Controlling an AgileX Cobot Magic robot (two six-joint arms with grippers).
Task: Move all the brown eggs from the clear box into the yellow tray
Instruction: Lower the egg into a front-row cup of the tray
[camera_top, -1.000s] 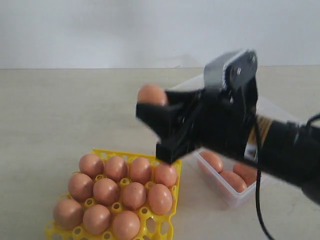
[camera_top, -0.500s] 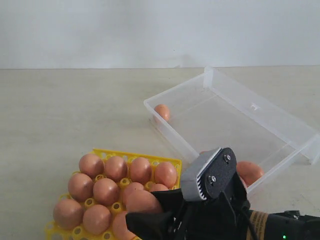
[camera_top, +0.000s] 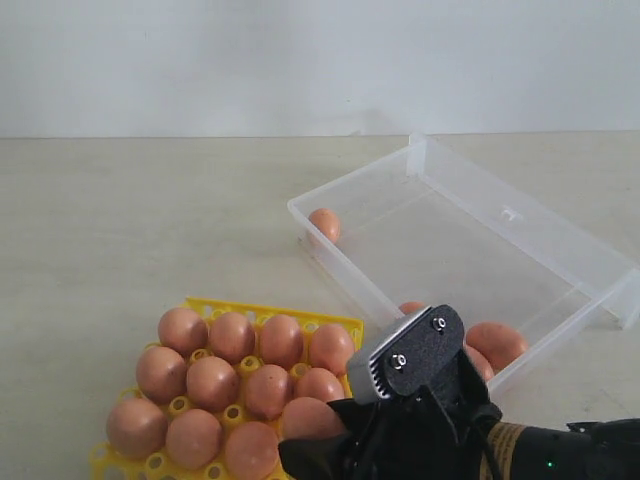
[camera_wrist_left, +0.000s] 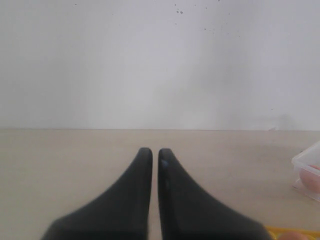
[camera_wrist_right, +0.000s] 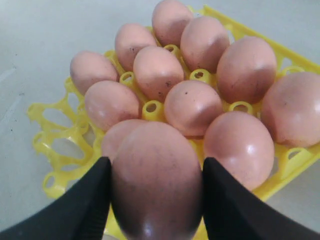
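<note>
The yellow tray (camera_top: 345, 325) sits at the lower left, with several brown eggs (camera_top: 232, 335) seated in its cups. My right gripper (camera_top: 325, 442) hangs low over the tray's near right corner, shut on one brown egg (camera_top: 310, 418). In the right wrist view this held egg (camera_wrist_right: 157, 180) fills the gap between the black fingers (camera_wrist_right: 85, 205), just above the tray (camera_wrist_right: 55, 150) beside the seated eggs (camera_wrist_right: 192, 107). The clear box (camera_top: 560, 235) lies to the right with one egg (camera_top: 323, 224) in its far corner and a few (camera_top: 497, 343) at its near end. My left gripper (camera_wrist_left: 151, 152) is shut on nothing, away from the tray.
The beige table (camera_top: 120, 220) runs back to a white wall. The left wrist view catches a corner of the clear box (camera_wrist_left: 305, 162) and a sliver of the yellow tray (camera_wrist_left: 285, 232). Open cups (camera_wrist_right: 65, 147) show at one edge of the tray.
My right gripper has come down with the egg from high over the box and tray to just above the tray's near right corner. The egg stays gripped.
</note>
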